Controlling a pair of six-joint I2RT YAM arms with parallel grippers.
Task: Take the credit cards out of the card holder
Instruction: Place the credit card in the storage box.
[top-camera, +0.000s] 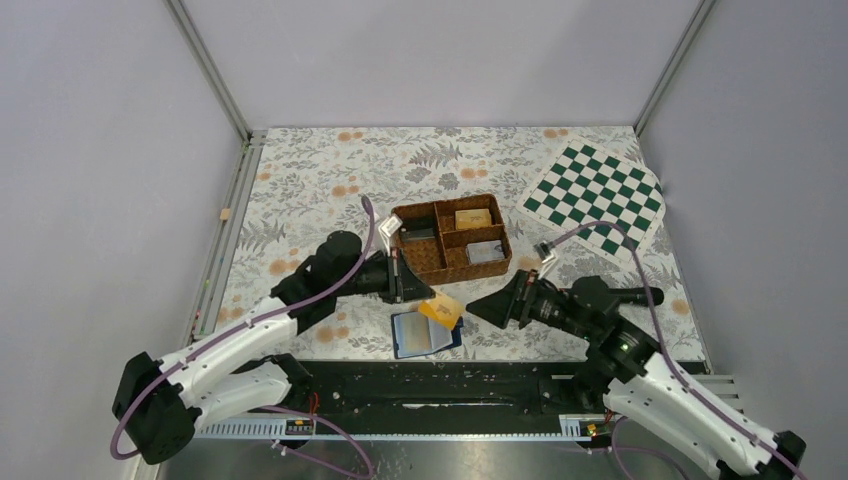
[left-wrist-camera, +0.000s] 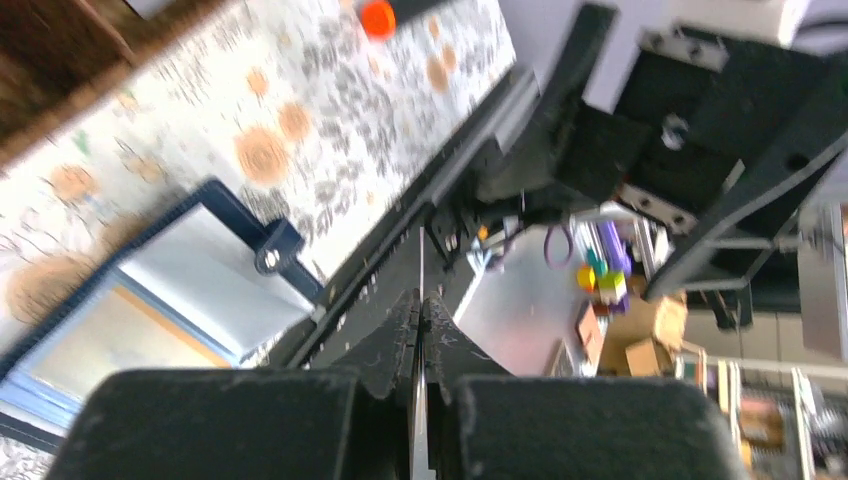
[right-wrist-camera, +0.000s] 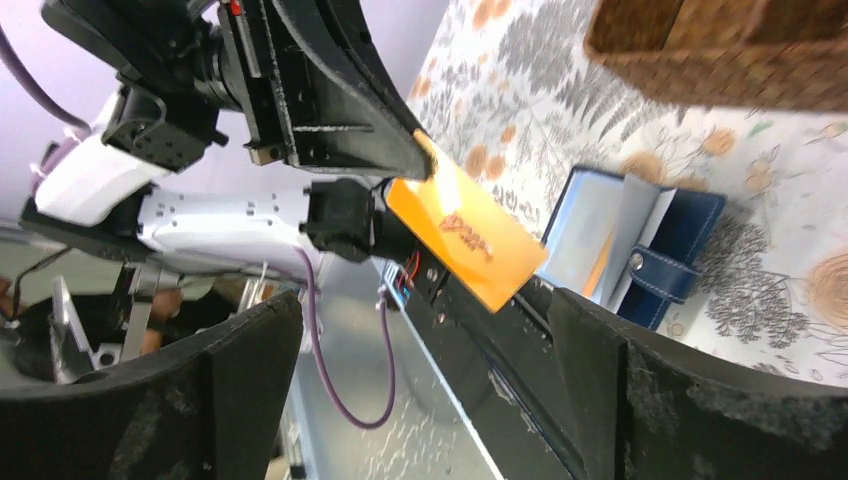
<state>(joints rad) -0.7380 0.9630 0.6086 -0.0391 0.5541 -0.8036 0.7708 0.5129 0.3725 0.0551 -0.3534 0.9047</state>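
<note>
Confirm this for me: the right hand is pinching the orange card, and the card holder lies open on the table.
Not quite. The left hand is pinching the orange card, not the right. The right wrist view shows this: the right hand has its own fingers spread wide and holds nothing. The rest stands: the card holder lies open on the table.

Likely lab: walled bench (top-camera: 300, 180), checkerboard (top-camera: 597, 193)

Rough woven wicker tray (top-camera: 452, 271), glossy orange plastic card (right-wrist-camera: 465, 240), smooth navy card holder (right-wrist-camera: 690, 225).
</note>
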